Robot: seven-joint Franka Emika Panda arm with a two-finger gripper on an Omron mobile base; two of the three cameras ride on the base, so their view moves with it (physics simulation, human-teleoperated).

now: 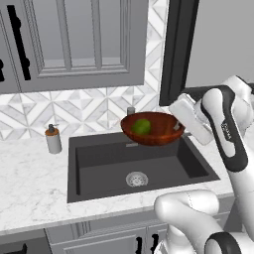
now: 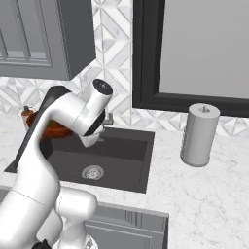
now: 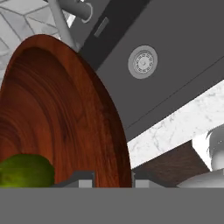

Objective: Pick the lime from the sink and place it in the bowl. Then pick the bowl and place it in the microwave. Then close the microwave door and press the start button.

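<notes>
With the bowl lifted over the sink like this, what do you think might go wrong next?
The hand pinches the bowl only at its rim, so it could slip or swing. The bowl sits tilted, and the loose lime might roll out into the sink. The faucet stands close behind, so a bump seems possible.

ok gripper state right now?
Gripper: shut on the rim of the bowl, which is lifted above the sink, with the lime inside it.
</notes>
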